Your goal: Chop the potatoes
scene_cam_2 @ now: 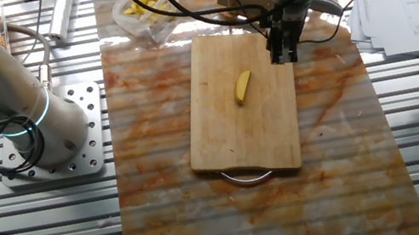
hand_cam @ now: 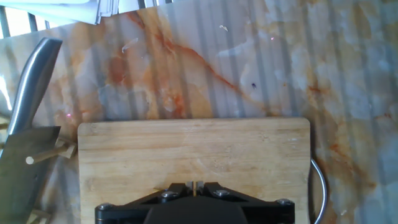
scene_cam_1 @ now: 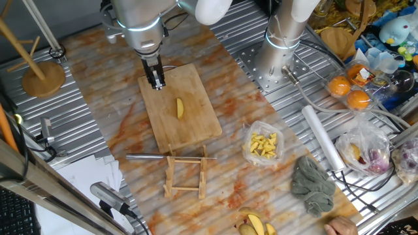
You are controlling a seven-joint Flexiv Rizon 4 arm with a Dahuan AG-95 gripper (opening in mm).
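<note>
Arm pointed straight down, gripper (scene_cam_1: 157,83) closed and empty above cutting board (scene_cam_1: 196,121), potato wedge (scene_cam_1: 179,108) lay mid-board, marbled surface (scene_cam_1: 98,98), knife (scene_cam_1: 153,156) beside wooden rack (scene_cam_1: 186,176).

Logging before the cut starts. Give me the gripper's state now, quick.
Gripper: fingers together, apparently shut and holding nothing, above the rectangular wooden cutting board; the pale-yellow potato wedge lies untouched beside it.
</note>
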